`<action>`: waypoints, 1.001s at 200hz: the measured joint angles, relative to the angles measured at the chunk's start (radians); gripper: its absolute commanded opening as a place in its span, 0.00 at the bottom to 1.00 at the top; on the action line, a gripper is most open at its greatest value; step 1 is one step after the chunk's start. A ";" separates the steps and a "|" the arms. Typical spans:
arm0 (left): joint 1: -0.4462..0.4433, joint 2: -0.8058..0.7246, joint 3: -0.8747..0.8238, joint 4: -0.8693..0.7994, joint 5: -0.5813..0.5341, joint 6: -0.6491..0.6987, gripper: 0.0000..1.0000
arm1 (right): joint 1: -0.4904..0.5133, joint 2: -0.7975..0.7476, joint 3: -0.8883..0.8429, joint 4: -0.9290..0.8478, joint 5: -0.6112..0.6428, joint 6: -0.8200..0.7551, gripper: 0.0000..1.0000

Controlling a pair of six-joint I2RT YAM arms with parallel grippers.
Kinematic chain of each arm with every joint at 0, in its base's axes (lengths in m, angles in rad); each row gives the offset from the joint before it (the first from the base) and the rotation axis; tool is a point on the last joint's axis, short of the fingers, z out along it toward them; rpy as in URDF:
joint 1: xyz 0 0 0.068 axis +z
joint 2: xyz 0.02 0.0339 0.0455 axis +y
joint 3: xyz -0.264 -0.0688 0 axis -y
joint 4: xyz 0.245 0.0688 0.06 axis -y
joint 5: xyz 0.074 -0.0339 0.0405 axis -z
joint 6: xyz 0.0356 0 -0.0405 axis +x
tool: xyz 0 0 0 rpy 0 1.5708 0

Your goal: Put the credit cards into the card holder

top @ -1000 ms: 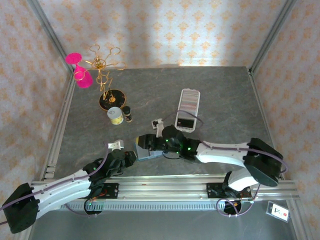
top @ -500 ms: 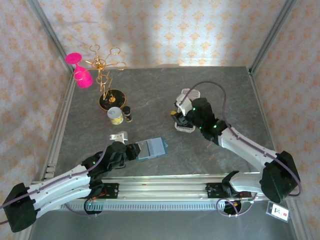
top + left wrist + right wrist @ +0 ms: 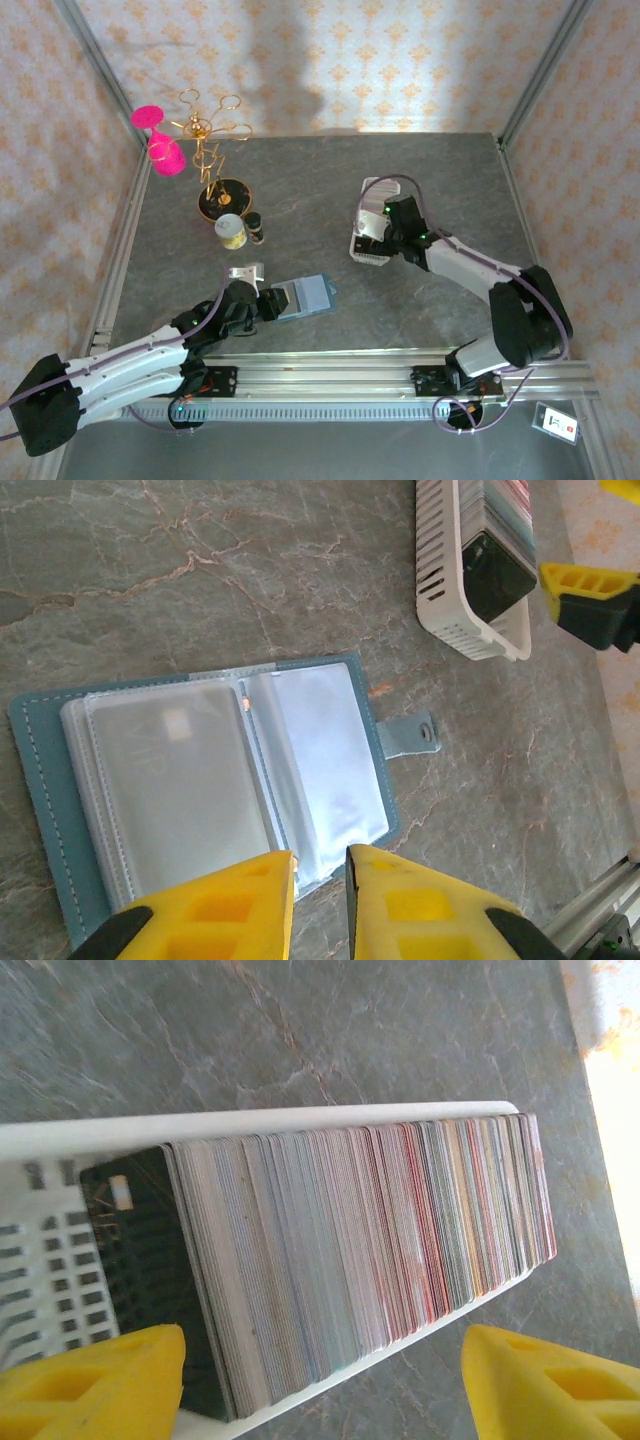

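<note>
teal holder, pale blue-grey inside; cards striped white, grey and red, front one black; white tray; grey veined table.

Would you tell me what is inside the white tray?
Credit cards stand on edge in a packed row, a dark card at one end. The tray floor beneath them is covered.

walls: pale floral wallpaper | table: grey marbled | light: bright patch at rear edge, possibly daylight
</note>
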 measured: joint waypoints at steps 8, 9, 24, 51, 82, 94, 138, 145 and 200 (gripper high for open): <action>0.000 0.000 -0.002 0.000 0.006 0.000 0.22 | 0.000 0.025 0.017 -0.001 0.005 -0.022 0.73; 0.000 0.000 -0.003 0.000 0.006 0.000 0.22 | 0.000 0.027 0.019 -0.001 0.004 -0.024 0.73; 0.000 -0.003 -0.005 0.000 0.013 0.000 0.22 | 0.000 0.056 0.039 -0.001 0.013 -0.057 0.73; 0.000 -0.015 -0.017 0.001 0.014 0.000 0.22 | 0.000 0.077 0.044 -0.001 0.015 -0.079 0.74; 0.000 -0.015 -0.030 0.001 0.015 -0.004 0.22 | 0.001 0.103 0.072 -0.023 0.003 -0.082 0.72; 0.000 -0.015 -0.035 0.001 0.015 -0.005 0.22 | 0.003 0.111 0.079 -0.031 0.000 -0.082 0.72; 0.000 -0.015 -0.037 0.005 0.015 -0.020 0.22 | 0.025 0.137 0.102 -0.034 0.014 -0.087 0.72; 0.000 -0.015 -0.037 0.005 0.015 -0.021 0.22 | 0.027 0.138 0.103 -0.034 0.017 -0.087 0.73; 0.000 -0.015 -0.038 0.006 0.015 -0.023 0.22 | 0.027 0.137 0.116 -0.043 0.022 -0.100 0.87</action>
